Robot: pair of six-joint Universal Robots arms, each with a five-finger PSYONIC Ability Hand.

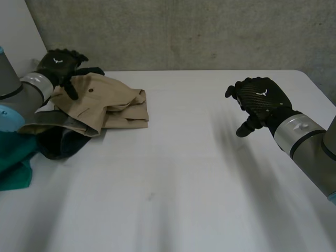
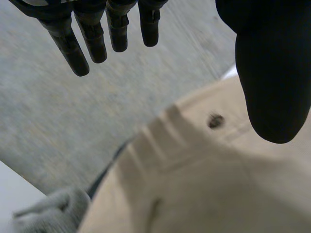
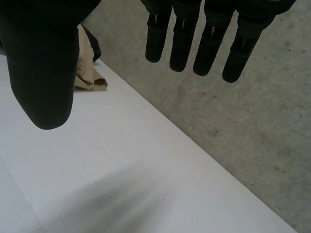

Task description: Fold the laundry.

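Observation:
A folded tan garment (image 1: 105, 102) with a dark button lies at the table's far left, on top of a dark cloth (image 1: 60, 143). My left hand (image 1: 62, 64) hovers over the garment's far left part, fingers straight and apart from the thumb, holding nothing. In the left wrist view the tan garment (image 2: 204, 184) lies under the hand's fingers (image 2: 92, 39) and thumb (image 2: 272, 73). My right hand (image 1: 258, 102) hangs above bare table at the right, fingers relaxed and empty. Its wrist view shows the fingers (image 3: 194, 43) straight, the tan garment (image 3: 86, 68) far beyond.
A teal cloth (image 1: 16, 160) lies at the left edge beside the dark cloth. A grey cloth (image 2: 48, 213) shows next to the tan garment. The white table (image 1: 184, 173) stretches wide between the hands. A grey concrete wall stands beyond the far edge.

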